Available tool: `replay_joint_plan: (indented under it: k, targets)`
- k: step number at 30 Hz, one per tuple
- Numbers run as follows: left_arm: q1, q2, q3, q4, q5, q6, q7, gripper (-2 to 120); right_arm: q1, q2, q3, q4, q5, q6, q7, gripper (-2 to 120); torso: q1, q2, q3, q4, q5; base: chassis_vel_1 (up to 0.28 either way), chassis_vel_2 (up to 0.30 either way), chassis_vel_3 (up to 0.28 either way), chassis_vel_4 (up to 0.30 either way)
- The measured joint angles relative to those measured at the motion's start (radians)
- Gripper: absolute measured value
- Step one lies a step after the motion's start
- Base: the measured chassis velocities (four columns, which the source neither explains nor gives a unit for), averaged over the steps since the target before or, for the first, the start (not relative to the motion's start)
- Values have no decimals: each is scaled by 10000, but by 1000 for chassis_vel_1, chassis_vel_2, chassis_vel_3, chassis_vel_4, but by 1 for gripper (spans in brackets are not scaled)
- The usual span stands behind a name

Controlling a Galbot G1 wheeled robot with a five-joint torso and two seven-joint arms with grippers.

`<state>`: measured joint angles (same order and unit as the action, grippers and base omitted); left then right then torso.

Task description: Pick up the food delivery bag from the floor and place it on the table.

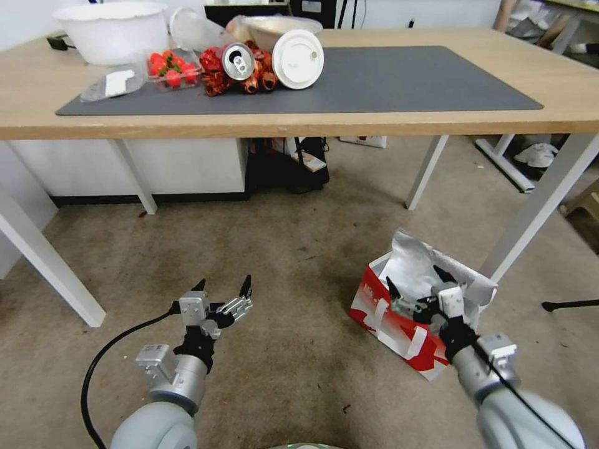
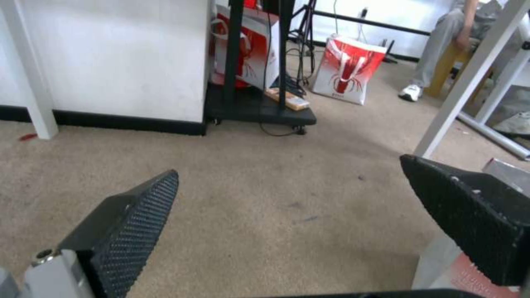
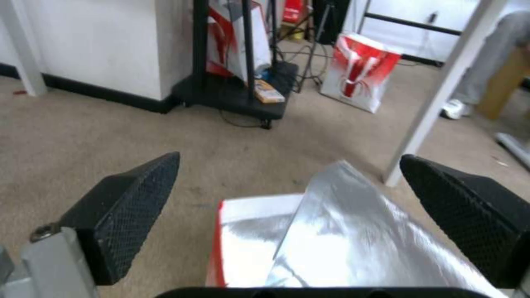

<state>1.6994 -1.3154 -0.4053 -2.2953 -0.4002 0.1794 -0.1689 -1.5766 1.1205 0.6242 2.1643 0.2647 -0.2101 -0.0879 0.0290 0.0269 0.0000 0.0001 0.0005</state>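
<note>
The food delivery bag (image 1: 405, 299) stands on the floor (image 1: 293, 249) at the right, white with red panels, its silver foil lining (image 3: 342, 231) gaping upward. My right gripper (image 1: 417, 282) hovers open just above the bag's open top, with nothing between its fingers (image 3: 132, 198). My left gripper (image 1: 223, 285) hangs open over bare floor to the bag's left, holding nothing. A corner of the bag (image 2: 475, 273) shows beside one left finger. The table (image 1: 299, 121), light wood with a dark grey mat (image 1: 387, 81), stretches across the back.
On the table's left sit a white bowl (image 1: 112, 28), strawberries (image 1: 170, 68), a can (image 1: 238, 61), a white lid (image 1: 298, 59) and red wrappers. White table legs (image 1: 536, 206) stand right behind the bag. A black cart (image 2: 254, 103) and other red-white bags (image 2: 348, 68) stand under the table.
</note>
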Motion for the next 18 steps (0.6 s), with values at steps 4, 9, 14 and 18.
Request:
replay_joint_plan:
  k: [4,9,14,18]
  targets:
    - [8,-7,-21,-3,16,-33,36,100,818,-1180,54,-879,1027,227,-644,100,1,5,0,-5,1,0,0,0,0]
    - [3,-55,-12,-48,80,-39,-145,100,2097,-2892,-413,-2424,2296,1229,-1934,100,2,13,1,-1,-3,0,0,0,0]
    - [10,-124,-36,-78,122,-32,-187,100,3481,-3742,-1009,-4144,2580,1582,-2821,100,3,18,1,-2,-2,0,0,0,0]
    - [-3,-167,-29,-70,78,-22,-344,100,4549,-4049,-1593,-5436,2608,1971,-3588,100,3,22,0,-4,-5,0,0,0,0]
